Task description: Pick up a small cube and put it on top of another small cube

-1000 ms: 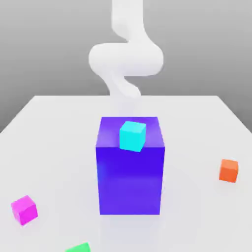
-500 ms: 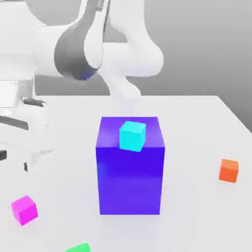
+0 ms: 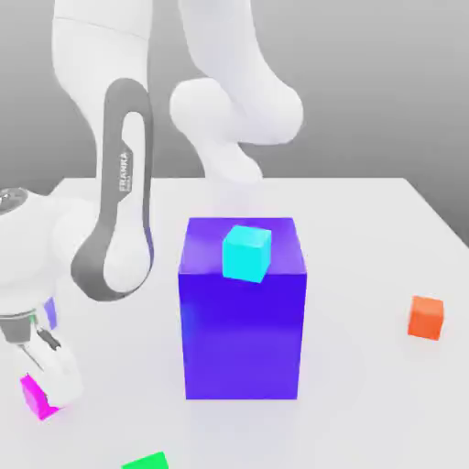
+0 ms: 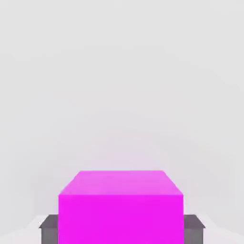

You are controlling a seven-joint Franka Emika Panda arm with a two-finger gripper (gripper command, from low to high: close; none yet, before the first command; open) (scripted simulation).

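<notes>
The magenta cube [image 3: 35, 400] rests on the white table near the front of the exterior view's left, partly covered by my hand. My gripper [image 3: 46, 377] has come down over it and stands open. In the hand view the magenta cube [image 4: 121, 209] sits between the two grey fingertips [image 4: 48, 228], one on each side, and I cannot tell whether they touch it. A cyan cube [image 3: 246, 252] lies on top of a tall blue block [image 3: 243, 330] at the centre.
An orange cube [image 3: 426, 317] sits toward the exterior view's right. A green cube [image 3: 147, 461] pokes in at the front edge. My arm's grey-and-white link [image 3: 119, 220] hangs just beside the blue block, on the exterior view's left.
The arm has swung in from above and dropped to the magenta cube, with the gripper now around it. The cubes and the blue block have stayed where they were.
</notes>
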